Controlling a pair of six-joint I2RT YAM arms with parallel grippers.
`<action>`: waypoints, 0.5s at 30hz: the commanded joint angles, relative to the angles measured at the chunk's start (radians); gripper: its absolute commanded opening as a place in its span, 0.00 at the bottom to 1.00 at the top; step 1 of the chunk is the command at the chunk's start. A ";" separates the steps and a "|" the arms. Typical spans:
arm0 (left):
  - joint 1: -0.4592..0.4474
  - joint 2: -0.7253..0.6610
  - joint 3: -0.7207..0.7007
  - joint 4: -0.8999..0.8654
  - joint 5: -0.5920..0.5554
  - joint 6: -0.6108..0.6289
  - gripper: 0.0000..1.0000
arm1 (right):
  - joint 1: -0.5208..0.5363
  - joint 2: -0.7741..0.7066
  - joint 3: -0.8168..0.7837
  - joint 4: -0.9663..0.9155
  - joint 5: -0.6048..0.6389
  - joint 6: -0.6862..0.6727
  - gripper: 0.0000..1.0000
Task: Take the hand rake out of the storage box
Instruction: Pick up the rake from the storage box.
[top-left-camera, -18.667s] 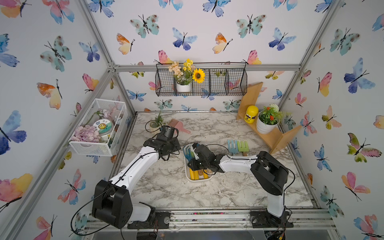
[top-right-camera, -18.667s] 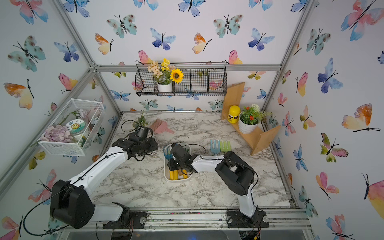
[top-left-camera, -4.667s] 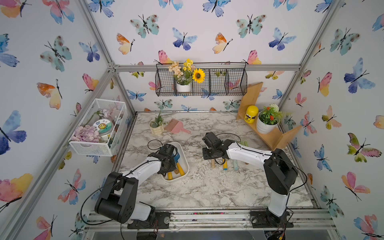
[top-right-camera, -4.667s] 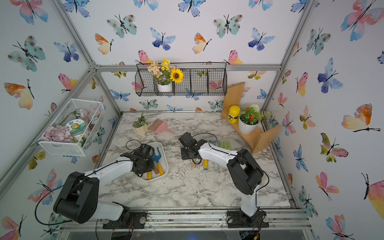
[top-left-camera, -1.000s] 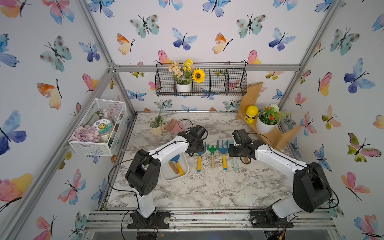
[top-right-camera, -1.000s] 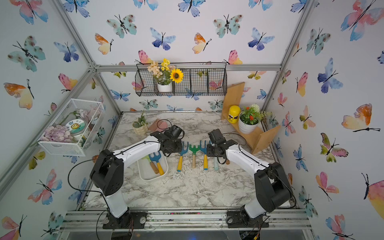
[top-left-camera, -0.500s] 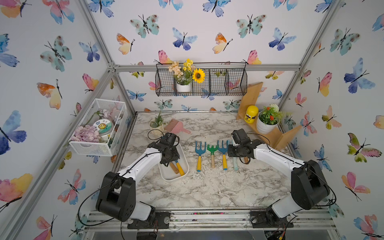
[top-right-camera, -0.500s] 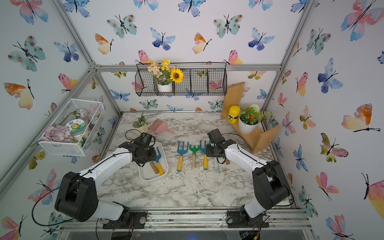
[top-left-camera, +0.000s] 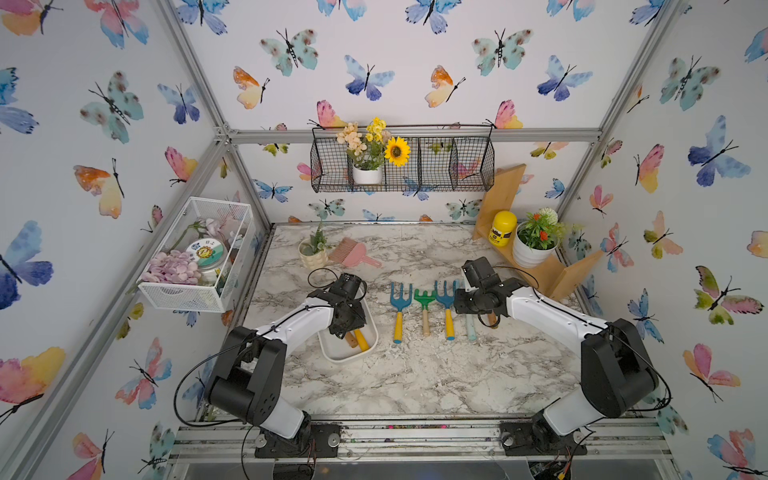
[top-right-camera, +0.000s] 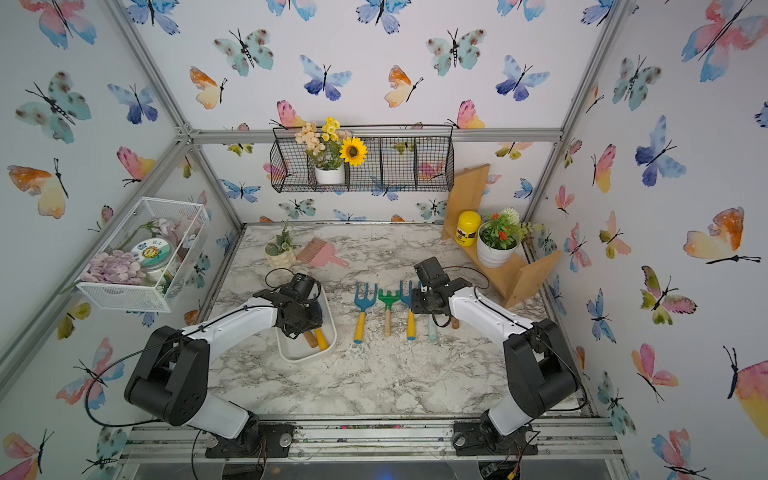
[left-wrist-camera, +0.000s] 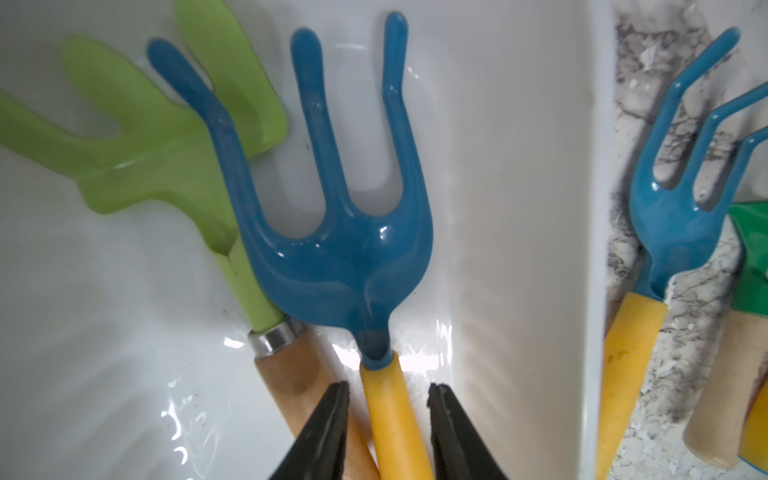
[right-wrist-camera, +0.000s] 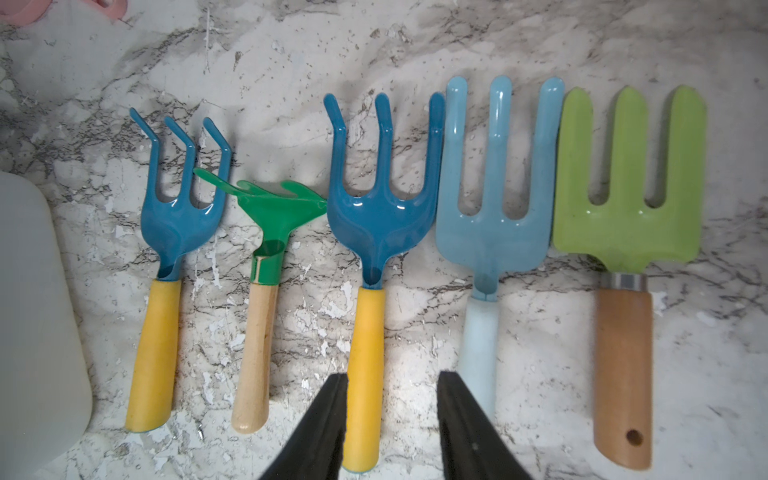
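Straddling the yellow handle of the blue three-pronged hand rake, the left claw stands apart, a thin gap either side. That rake lies inside the shallow white plastic storage box, against a lime-green wooden-handled fork. The right claw, jaws also apart, hangs over a second blue rake on the marble bench.
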 joint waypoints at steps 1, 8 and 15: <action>-0.008 0.032 -0.003 0.016 -0.007 -0.014 0.37 | -0.003 0.016 0.031 0.001 -0.021 -0.005 0.42; -0.009 0.076 -0.011 0.039 -0.016 -0.011 0.36 | -0.004 0.023 0.028 0.007 -0.026 -0.008 0.42; -0.009 0.093 -0.031 0.027 -0.059 0.014 0.29 | -0.004 0.027 0.024 0.019 -0.033 -0.008 0.42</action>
